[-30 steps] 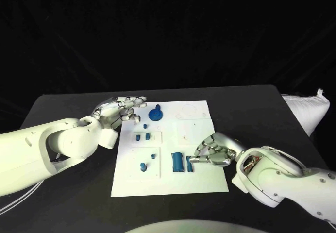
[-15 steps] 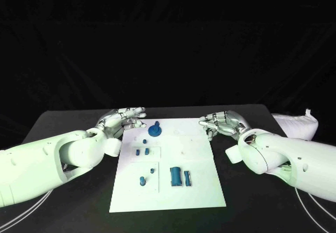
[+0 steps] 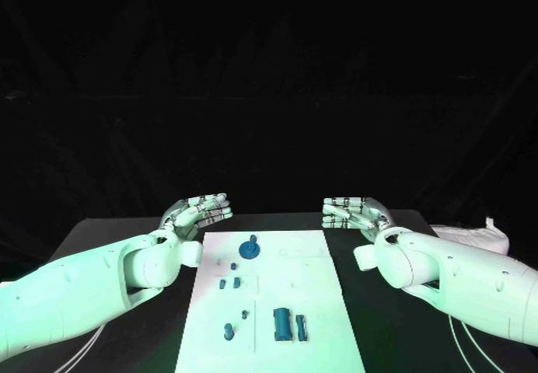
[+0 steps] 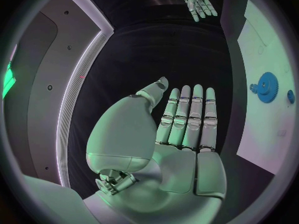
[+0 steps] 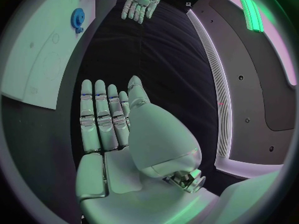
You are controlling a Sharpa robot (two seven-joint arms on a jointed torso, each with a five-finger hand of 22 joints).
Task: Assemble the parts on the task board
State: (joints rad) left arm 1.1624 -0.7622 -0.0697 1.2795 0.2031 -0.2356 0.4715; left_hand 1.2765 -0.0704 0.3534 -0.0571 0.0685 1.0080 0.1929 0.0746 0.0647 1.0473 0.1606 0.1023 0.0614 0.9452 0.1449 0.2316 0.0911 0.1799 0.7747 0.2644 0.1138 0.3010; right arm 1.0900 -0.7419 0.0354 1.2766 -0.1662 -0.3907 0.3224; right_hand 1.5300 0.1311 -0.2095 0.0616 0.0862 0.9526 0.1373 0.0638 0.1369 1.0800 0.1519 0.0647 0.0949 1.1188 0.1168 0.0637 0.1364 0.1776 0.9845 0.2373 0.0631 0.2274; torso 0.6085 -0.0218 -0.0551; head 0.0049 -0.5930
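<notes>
Both hands have lifted off the board [image 3: 317, 311]: left hand [image 3: 197, 212] and right hand [image 3: 353, 212] hover mid-frame, fingers straight, holding nothing.

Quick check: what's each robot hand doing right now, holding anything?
Left robot hand: open, fingers straight, holding nothing, raised beyond the task board.
Right robot hand: open, fingers straight, holding nothing, raised opposite the left.

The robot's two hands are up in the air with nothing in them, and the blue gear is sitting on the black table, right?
Not quite. The blue gear sits on the white task board, not the black table; the head view shows it. The left hand and right hand are indeed raised and hold nothing.
</notes>
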